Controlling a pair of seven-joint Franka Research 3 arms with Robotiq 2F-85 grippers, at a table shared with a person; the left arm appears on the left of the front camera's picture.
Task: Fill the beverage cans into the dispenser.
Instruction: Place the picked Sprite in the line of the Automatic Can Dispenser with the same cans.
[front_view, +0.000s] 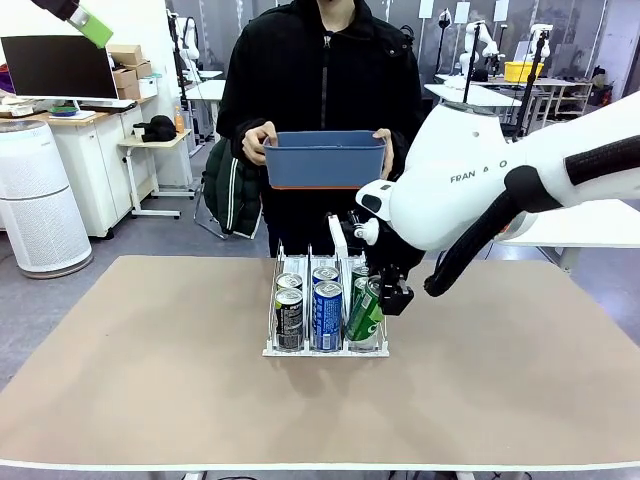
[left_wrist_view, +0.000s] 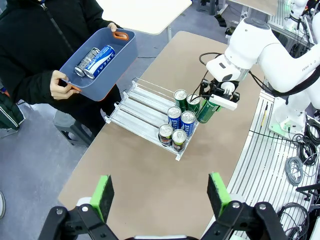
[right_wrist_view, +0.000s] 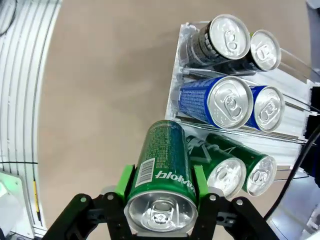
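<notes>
The dispenser (front_view: 272, 350) stands mid-table with dark, blue and green beverage cans (front_view: 327, 312) upright in its three lanes, two per lane. My right gripper (front_view: 382, 296) is shut on a green can (front_view: 363, 313), tilted at the front of the right lane, against the green cans standing there. In the right wrist view this held can (right_wrist_view: 161, 172) sits between the green pads (right_wrist_view: 125, 182), beside the dispenser's green cans (right_wrist_view: 235, 167). My left gripper (left_wrist_view: 160, 195) hangs open high above the left end of the table, looking down on the dispenser (left_wrist_view: 140, 102).
A person at the far side holds a blue bin (front_view: 325, 165) with both hands; inside the bin (left_wrist_view: 117, 55) lie a dark can (left_wrist_view: 85, 62) and a blue can (left_wrist_view: 102, 54). The tan table (front_view: 150, 380) spreads bare around the rack.
</notes>
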